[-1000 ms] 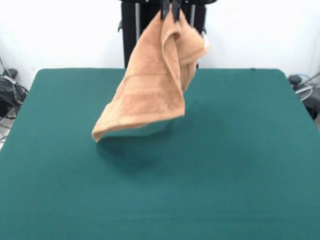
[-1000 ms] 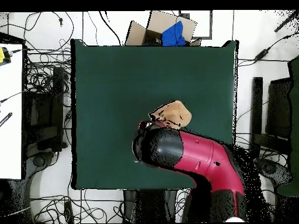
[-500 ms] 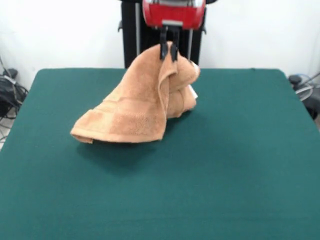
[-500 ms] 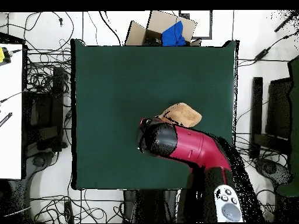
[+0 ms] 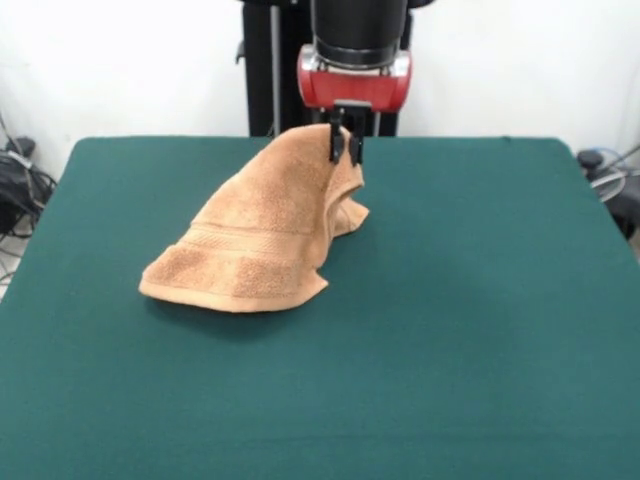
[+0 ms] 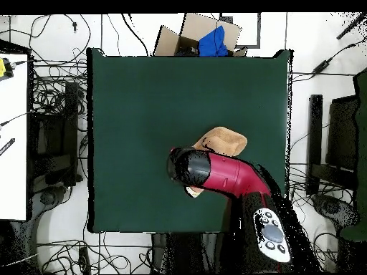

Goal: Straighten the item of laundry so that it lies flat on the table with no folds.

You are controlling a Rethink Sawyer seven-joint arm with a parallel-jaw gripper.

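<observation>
The orange-tan towel (image 5: 262, 238) lies bunched and folded on the green table (image 5: 480, 330), its lower end resting on the cloth at the left and its upper end lifted. My gripper (image 5: 346, 152) comes down from above and is shut on the towel's raised top fold, holding it well above the table's middle. In the overhead view the red arm (image 6: 222, 175) covers most of the towel (image 6: 228, 139); only a part past the arm's head and a small bit below it show. The gripper itself is hidden there.
A cardboard box with a blue thing in it (image 6: 204, 39) stands beyond the table's top edge in the overhead view. Cables and stands ring the table. The black pedestal (image 5: 262, 70) is at the far side.
My gripper has come down with the towel. The hanging towel has settled onto the table, its lower end spreading to the left in the front view.
</observation>
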